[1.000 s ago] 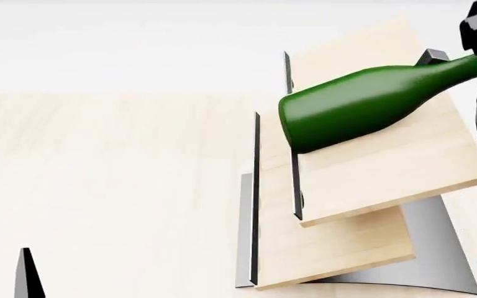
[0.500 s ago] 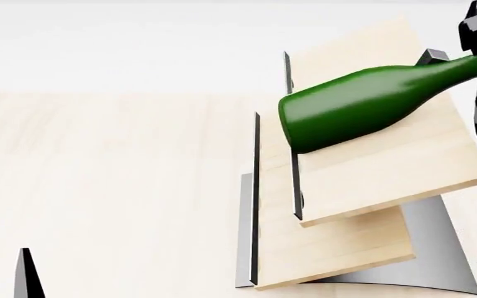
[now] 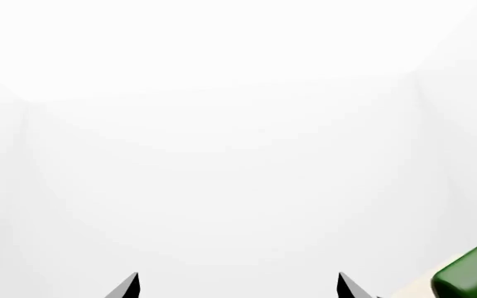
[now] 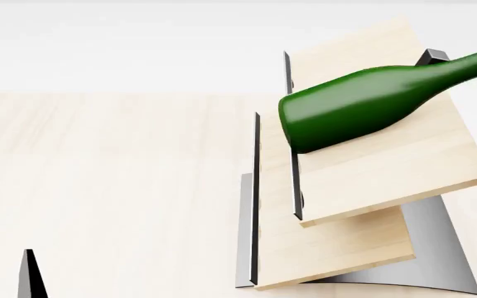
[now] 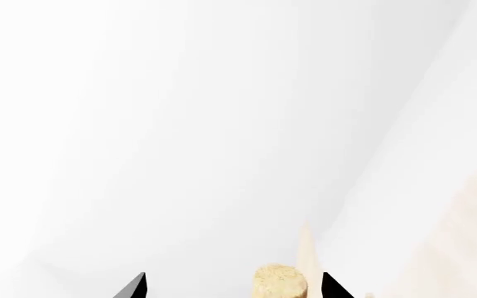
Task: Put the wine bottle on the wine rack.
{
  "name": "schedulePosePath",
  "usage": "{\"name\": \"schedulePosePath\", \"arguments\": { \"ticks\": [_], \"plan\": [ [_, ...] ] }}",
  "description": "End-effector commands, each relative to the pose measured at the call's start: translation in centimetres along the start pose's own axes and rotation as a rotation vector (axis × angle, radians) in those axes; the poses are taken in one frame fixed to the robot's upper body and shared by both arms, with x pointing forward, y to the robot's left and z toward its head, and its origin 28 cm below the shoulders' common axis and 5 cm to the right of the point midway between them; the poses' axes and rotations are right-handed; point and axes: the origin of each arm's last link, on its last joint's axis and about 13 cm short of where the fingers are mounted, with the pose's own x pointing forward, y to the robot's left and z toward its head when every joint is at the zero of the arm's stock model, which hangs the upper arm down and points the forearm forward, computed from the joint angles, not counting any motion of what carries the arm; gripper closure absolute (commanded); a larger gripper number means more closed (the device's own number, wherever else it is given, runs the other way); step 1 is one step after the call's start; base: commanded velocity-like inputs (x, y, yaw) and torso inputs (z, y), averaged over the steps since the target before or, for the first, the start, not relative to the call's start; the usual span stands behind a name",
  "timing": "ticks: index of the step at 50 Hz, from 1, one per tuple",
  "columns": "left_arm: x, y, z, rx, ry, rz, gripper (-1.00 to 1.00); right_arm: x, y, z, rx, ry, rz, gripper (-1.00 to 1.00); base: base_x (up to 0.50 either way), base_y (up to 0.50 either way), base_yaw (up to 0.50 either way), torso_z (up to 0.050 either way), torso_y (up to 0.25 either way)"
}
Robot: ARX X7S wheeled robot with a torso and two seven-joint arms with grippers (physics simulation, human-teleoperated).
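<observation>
The bottle [image 4: 350, 108] lies on its side on the top board of the rack [image 4: 387, 180]. Its fat end is at the board's left edge, by a thin dark strip. Its neck points up and to the right and runs out of the head view. The rack has 2 pale boards, 1 above the other, on a grey base. It stands on the table [image 4: 106, 186].

The head view shows the whole green body, but not the bottle's top. The right wrist view shows that top: a pale cork [image 5: 280, 280] sits between the 2 dark tips of the right tool [image 5: 234, 285]. The tips are apart, 1 on each side of the cork, and do not touch it. The right tool cannot be seen in the head view.

The left wrist view shows the 2 tips of the left tool [image 3: 238, 285] set apart with nothing between them. A small green bit of the bottle shows at 1 corner of that view. In the head view, only 1 dark tip of the left tool shows, low on the left, well away from the rack.
</observation>
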Motion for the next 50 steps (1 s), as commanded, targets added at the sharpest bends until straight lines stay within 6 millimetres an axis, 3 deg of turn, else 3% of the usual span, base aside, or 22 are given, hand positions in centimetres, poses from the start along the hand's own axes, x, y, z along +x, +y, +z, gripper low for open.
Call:
{"name": "schedulePosePath", "arguments": {
  "ticks": [1,21,37,41,50],
  "plan": [
    [0.0,-0.1,0.0,0.000,0.000,-0.005,-1.00,-2.3,0.2,1.6,-0.011,-0.060,0.014,-1.00,0.00,0.00,0.00,0.000,0.000],
    [-0.1,-0.1,-0.1,0.002,0.000,-0.006,-1.00,-5.5,-0.6,1.9,-0.070,-0.118,0.044,-1.00,0.00,0.00,0.00,0.000,0.000],
    [-0.1,-0.5,-0.1,0.002,0.004,-0.020,-1.00,-8.5,-1.9,0.5,-0.352,-0.198,0.117,-1.00,0.00,0.00,0.00,0.000,0.000],
    [-0.2,-0.5,-0.2,0.001,0.005,-0.022,-1.00,-9.4,-2.1,0.3,-0.499,-0.296,0.115,-1.00,0.00,0.00,0.00,0.000,0.000],
    [-0.3,-0.8,-0.1,0.001,0.007,-0.034,-1.00,-12.1,-2.0,-0.4,-0.571,-0.416,0.237,-1.00,0.00,0.00,0.00,0.000,0.000]
  ]
}}
